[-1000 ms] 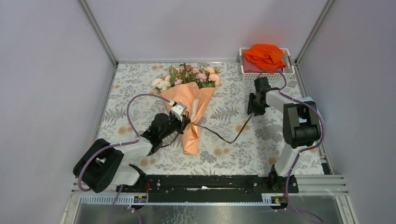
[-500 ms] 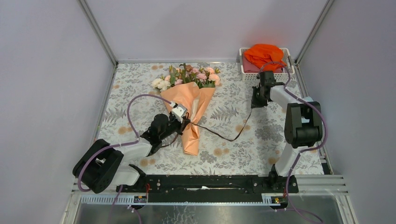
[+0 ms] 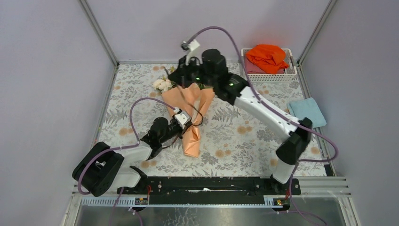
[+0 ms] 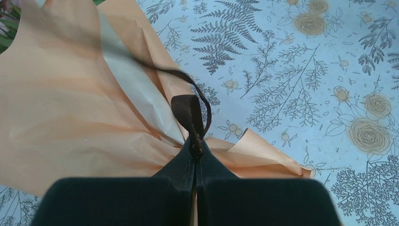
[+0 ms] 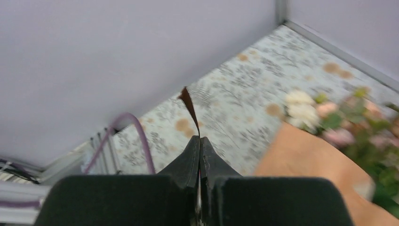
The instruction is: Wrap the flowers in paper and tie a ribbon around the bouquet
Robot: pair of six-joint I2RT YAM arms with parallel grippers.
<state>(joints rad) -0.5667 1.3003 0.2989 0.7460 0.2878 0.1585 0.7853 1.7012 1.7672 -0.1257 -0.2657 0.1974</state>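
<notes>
Plainly the tie is only half made: the left hand (image 4: 195, 147) is clenched on a folded loop of the thin dark brown ribbon (image 4: 190, 109), right at the waist of the crinkled peach-orange paper cone (image 3: 190, 110). The cone lies on the floral-print counter (image 3: 235, 141) with its pink and cream blooms (image 3: 163, 84) toward the far edge. The right hand (image 5: 199, 142), reached across above those blooms, is pinched tight on an end of the ribbon — only a short tail shows past its fingertips. That short tail is the main risk, I judge: a firm pull could draw it out of the grip and leave the loop slack. A pull too hard or off-line could also drag the light cone across the counter or slide the ribbon off the waist, letting the paper spring open — and the right arm could crush the blooms if it drops
</notes>
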